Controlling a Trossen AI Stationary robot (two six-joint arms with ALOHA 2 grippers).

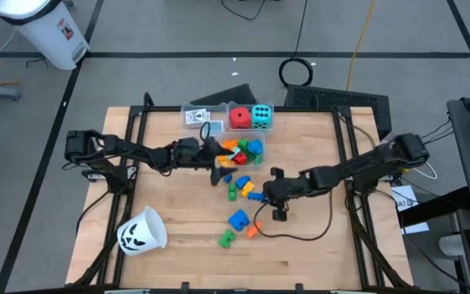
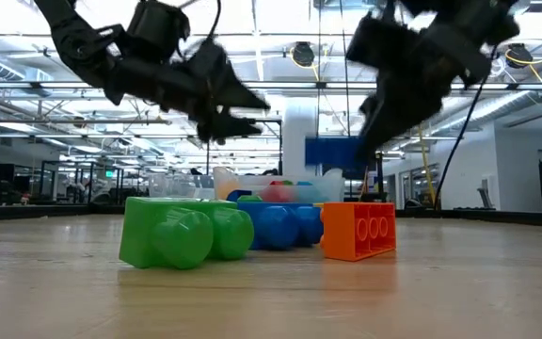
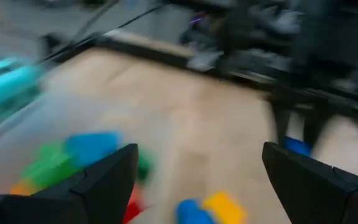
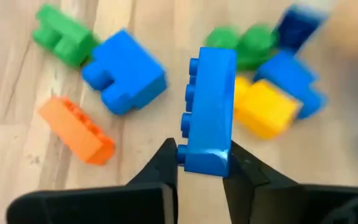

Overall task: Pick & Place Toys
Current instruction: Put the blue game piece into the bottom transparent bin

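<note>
So: table [image 1: 178, 253] has loose blocks [image 1: 237, 189] mid-board, in plain view between both arms from above. Right gripper [image 4: 202, 163] is clamped on a blue block [image 4: 209, 109], lifted clear of the table. Left gripper [image 3: 197, 180] has fingers wide apart, empty; its view is blurred.

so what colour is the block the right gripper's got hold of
Blue. The right gripper pinches a blue block, clearest in the right wrist view.

Tabletop [image 1: 300, 245]: pale matt wood, visible grain. Studded blue plastic block [image 4: 208, 112]: smooth, glossy. Orange plastic brick [image 4: 76, 130]: glossy.
</note>
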